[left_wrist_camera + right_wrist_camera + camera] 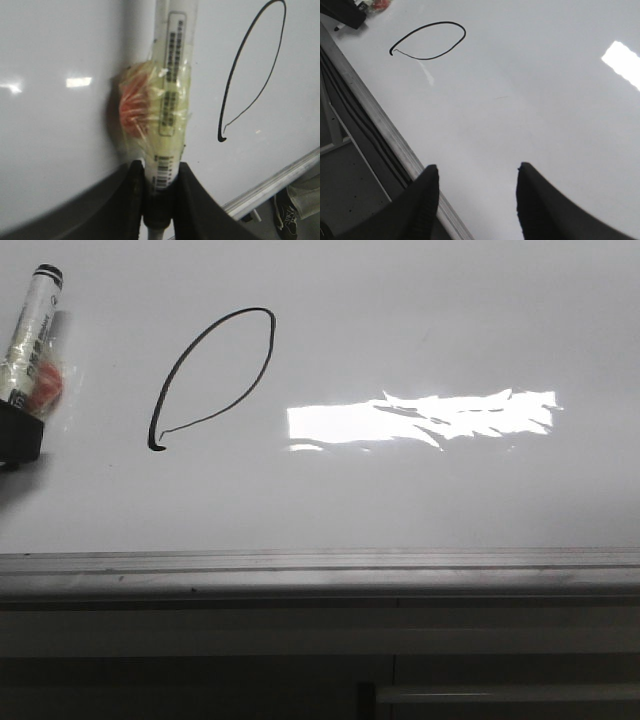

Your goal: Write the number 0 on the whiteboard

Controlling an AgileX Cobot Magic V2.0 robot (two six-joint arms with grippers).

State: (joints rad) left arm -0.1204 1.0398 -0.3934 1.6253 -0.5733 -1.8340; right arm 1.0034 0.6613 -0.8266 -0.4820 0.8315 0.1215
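Observation:
The number 0 (pixel 215 375) is a thin black slanted loop with a hooked tail on the whiteboard (pixel 420 500). It also shows in the left wrist view (pixel 252 70) and the right wrist view (pixel 427 40). My left gripper (pixel 159 172) is shut on a white marker (pixel 172 85) wrapped in yellowish tape with an orange lump. In the front view the marker (pixel 30 330) stands at the far left, left of the loop, with the gripper (pixel 20 435) below it. My right gripper (pixel 477 172) is open and empty over the board's near edge, and does not show in the front view.
A bright glare patch (pixel 425 418) lies right of the loop. The grey aluminium frame strip (pixel 320 565) runs along the board's near edge, with a dark drop beyond it. A shoe (pixel 287 217) and floor show past the frame in the left wrist view.

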